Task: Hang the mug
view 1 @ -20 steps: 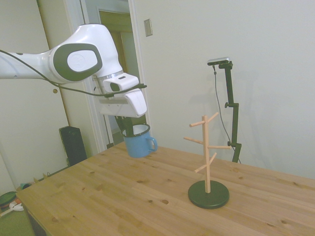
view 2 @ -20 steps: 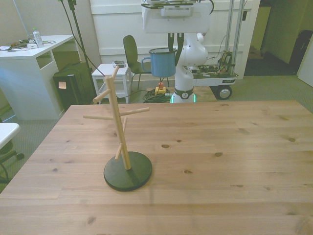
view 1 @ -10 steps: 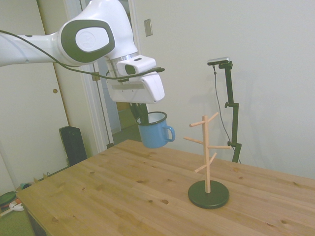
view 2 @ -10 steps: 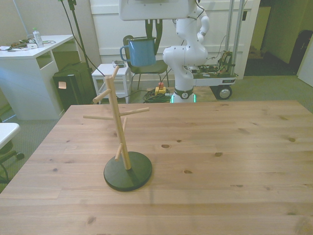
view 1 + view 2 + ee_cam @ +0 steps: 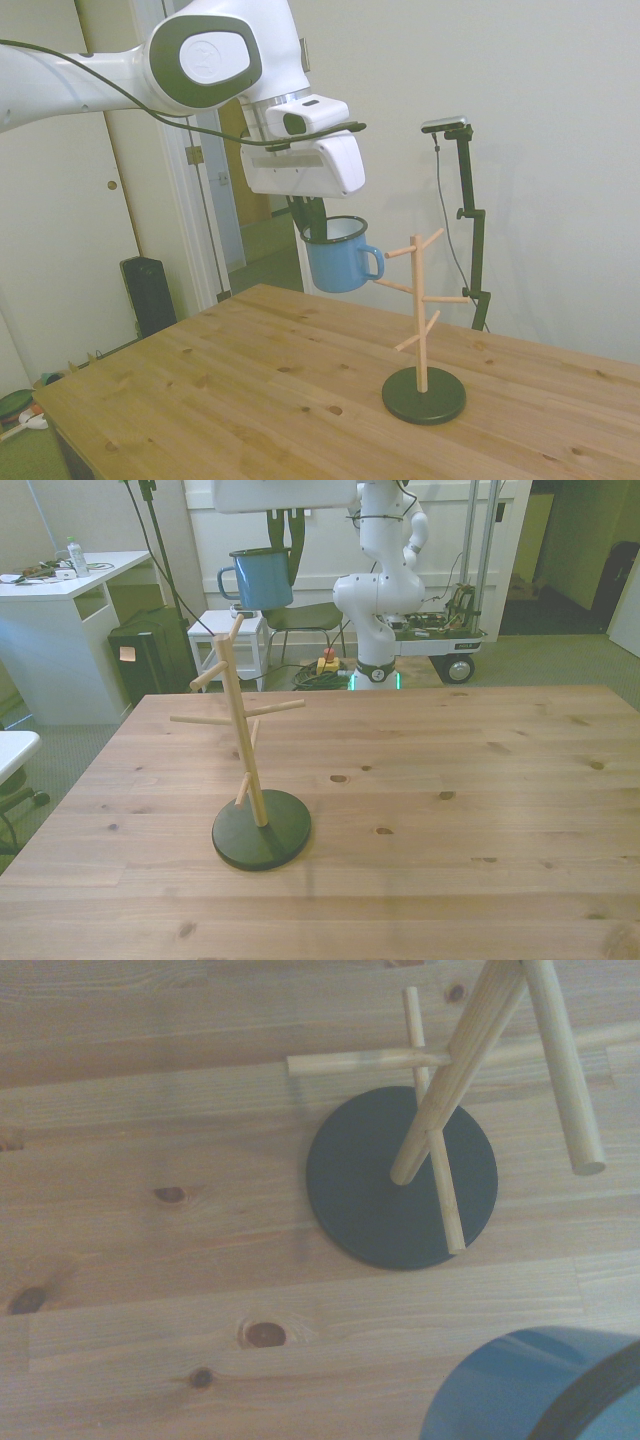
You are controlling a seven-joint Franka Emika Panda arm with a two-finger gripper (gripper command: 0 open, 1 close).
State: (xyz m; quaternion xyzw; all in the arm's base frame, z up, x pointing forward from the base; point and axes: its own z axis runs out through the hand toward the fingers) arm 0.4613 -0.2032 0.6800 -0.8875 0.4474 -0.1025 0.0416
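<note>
**Blue mug held aloft beside the top of the peg stand**

Nearest in the front view lies the bare wooden desk (image 5: 450,810), its planks marked with dark knots. On it, toward the front view's left, stands the wooden peg stand (image 5: 245,742): a round dark base (image 5: 261,829) carrying an upright pole with pegs angled outward at several heights. The wrist view looks down on that same base (image 5: 370,1205) and the pegs from above, with a blurred curve of the mug's blue wall (image 5: 520,1385) in one corner.

Beyond and above the stand, the mug (image 5: 340,256) hangs in the air, well clear of the desk. The pincer (image 5: 312,222) reaches down from the white arm (image 5: 190,70) and is clamped on the mug's rim, one dark finger inside the white interior and one outside, so the mug hangs directly below it, roughly upright with a slight tilt. Its loop handle (image 5: 373,262) points toward the stand, near the tips of the upper pegs; whether it touches one cannot be told. In the front view the mug (image 5: 260,578) sits above the topmost peg, handle to the front view's left.

Farther back are a white side desk (image 5: 60,630), a chair (image 5: 275,595) and the robot's base (image 5: 385,630).
</note>
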